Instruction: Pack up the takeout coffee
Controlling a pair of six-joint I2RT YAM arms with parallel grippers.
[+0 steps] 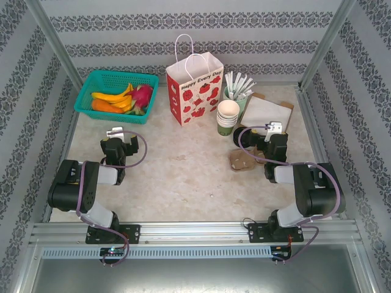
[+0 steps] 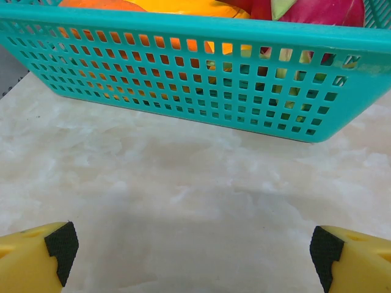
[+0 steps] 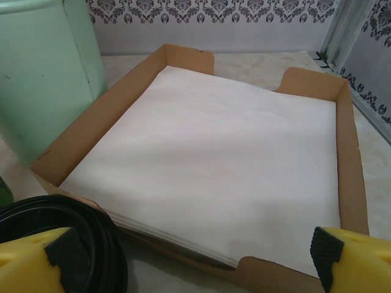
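The takeout coffee's dark green cup (image 1: 225, 129) stands at the foot of a stack of cream cups (image 1: 228, 112), which hides its top. Black round lids (image 3: 101, 244) lie just left of my right gripper (image 3: 195, 259), whose yellow fingers (image 3: 360, 259) are spread wide and open over the near edge of a cardboard tray of white napkins (image 3: 208, 152). The red-and-white paper bag (image 1: 194, 88) stands upright at the back centre. My left gripper (image 2: 195, 256) is open above bare table, facing the teal basket (image 2: 201, 73). From above, the left gripper (image 1: 116, 132) and the right gripper (image 1: 274, 128) sit low over the table.
The teal basket (image 1: 116, 91) of fruit sits at the back left. A pale green holder of white sticks (image 1: 237, 90) stands behind the cups. A brown pulp cup carrier (image 1: 244, 160) lies near the right arm. The napkin tray (image 1: 267, 112) is at the back right.
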